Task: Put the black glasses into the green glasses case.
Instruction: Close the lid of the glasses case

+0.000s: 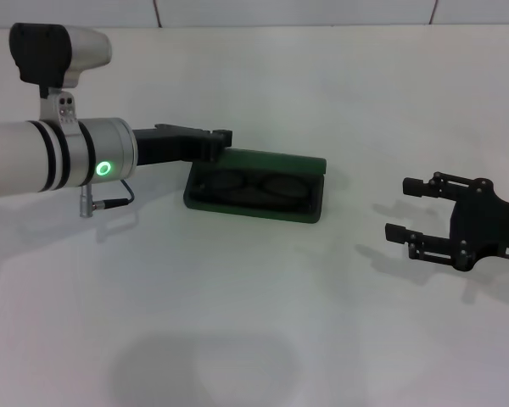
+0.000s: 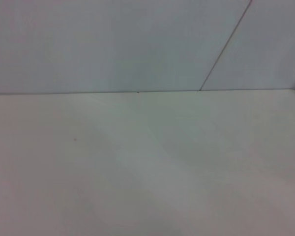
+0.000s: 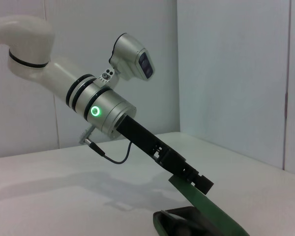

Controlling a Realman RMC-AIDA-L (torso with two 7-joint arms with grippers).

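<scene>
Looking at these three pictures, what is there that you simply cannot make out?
- Head view: whether the left claw touches the green glasses case lid; the claw covers the spot.
- Head view: the black glasses in the case are dark on dark lining, so details are lost.
- Right wrist view: the picture's bottom edge cuts off the case.
- Left wrist view: only table and wall.
- The right claw sits open, apart.

One green glasses case (image 1: pixel 256 188) sits at centre frame, one pair of black glasses (image 1: pixel 253 184) inside. Two grippers: the left gripper (image 1: pixel 223 142) upper left of centre, the right gripper (image 1: pixel 405 209) right.
</scene>
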